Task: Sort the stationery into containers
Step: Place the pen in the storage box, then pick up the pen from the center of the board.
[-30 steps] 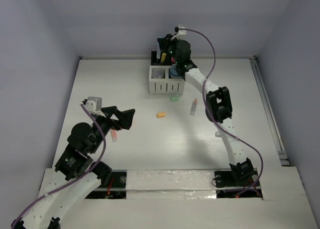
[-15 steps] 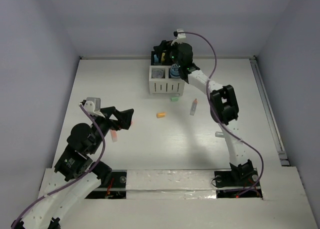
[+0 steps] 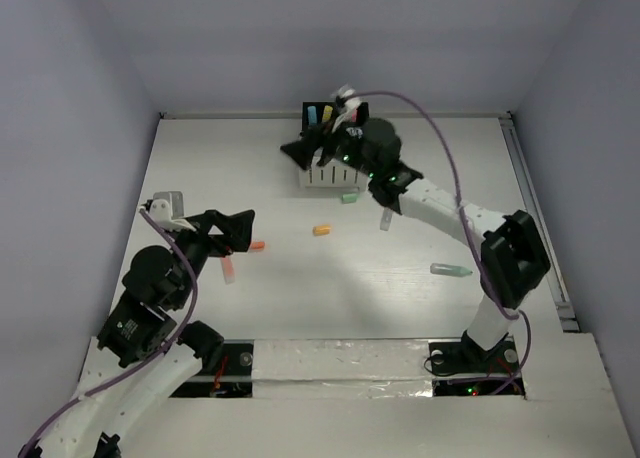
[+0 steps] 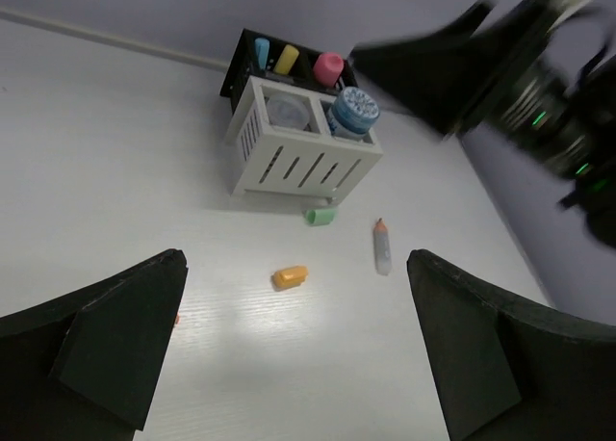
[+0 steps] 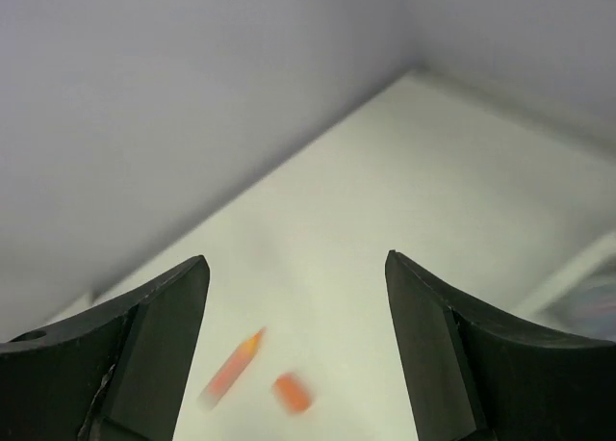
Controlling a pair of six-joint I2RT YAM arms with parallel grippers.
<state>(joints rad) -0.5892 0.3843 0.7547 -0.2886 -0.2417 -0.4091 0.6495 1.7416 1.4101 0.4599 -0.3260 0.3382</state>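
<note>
fig.: sorting under way. organiser (image 4: pixel 298 167): black bins hold coloured stubs (image 4: pixel 287 59); one white bin holds a blue-white roll (image 4: pixel 354 111). right gripper (image 3: pixel 298 153) hovers at organiser's front-left corner, jaws apart, nothing btwn them. left gripper (image 3: pixel 240 232), jaws wide, empty, sits well to organiser's near-left. loose items: green stub (image 3: pixel 350 196) just in front of organiser; orange stub (image 3: pixel 322 230) further in front; red-orange stub further near-left again, just off the left gripper's tips, long axis approx left-right in top view. likely next pick, you'd judge: red-orange stub; left arm is nearer. close across that axis, not along it.
</note>
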